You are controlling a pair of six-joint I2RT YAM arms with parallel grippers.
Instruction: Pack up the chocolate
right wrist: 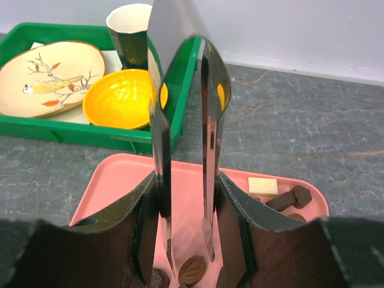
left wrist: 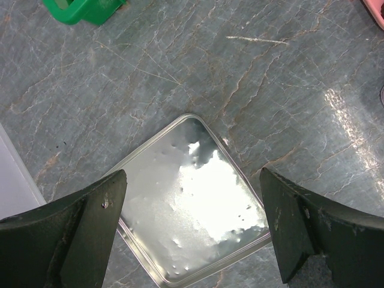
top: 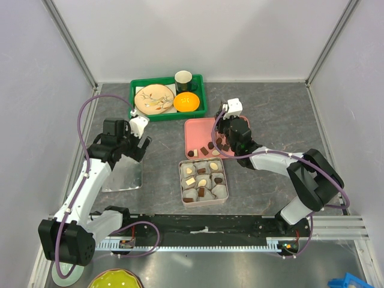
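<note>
1. A grey, stone-veined bench is seen, closed in by plain white walls.
2. The chocolate is found in two places. Several brown pieces are scattered along the near edge of a pink tray. More pieces, brown and cream, are seated in grey paper cups inside a square tin just in front of that tray.
3. In the right wrist view, an oval brown piece is seen on the pink tray right at the tips of shiny metal tongs. Whether it is pinched cannot be told. A cream block and darker pieces lie further right on the same tray.
4. The tongs are clamped between the fingers of the right hand, which is closed firmly on them and held over the pink tray.
5. The left hand is spread wide with nothing held. It is hung above a flat silver lid, which is laid on the bench well to the left of the tin.
6. At the far edge, a green crate is set. It is filled with a painted plate, an orange bowl and a dark cup.
</note>
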